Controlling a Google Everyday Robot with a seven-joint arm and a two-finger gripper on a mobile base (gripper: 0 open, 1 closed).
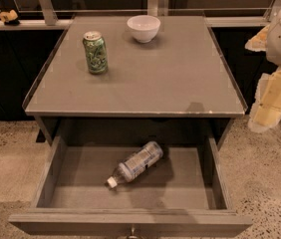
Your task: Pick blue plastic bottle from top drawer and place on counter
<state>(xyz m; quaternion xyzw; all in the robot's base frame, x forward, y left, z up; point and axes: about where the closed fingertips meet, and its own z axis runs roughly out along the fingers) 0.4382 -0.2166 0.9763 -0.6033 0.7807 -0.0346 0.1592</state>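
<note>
The blue plastic bottle (136,164) lies on its side on the floor of the open top drawer (80,183), its white cap pointing to the front left. The grey counter (170,78) spreads above the drawer. My gripper (272,101) hangs at the right edge of the view, to the right of the counter and well above and apart from the bottle. It holds nothing that I can see.
A green soda can (95,52) stands upright on the counter's back left. A white bowl (143,28) sits at the counter's back middle. The drawer's front panel with its metal knob (132,231) is at the bottom. A speckled floor surrounds the cabinet.
</note>
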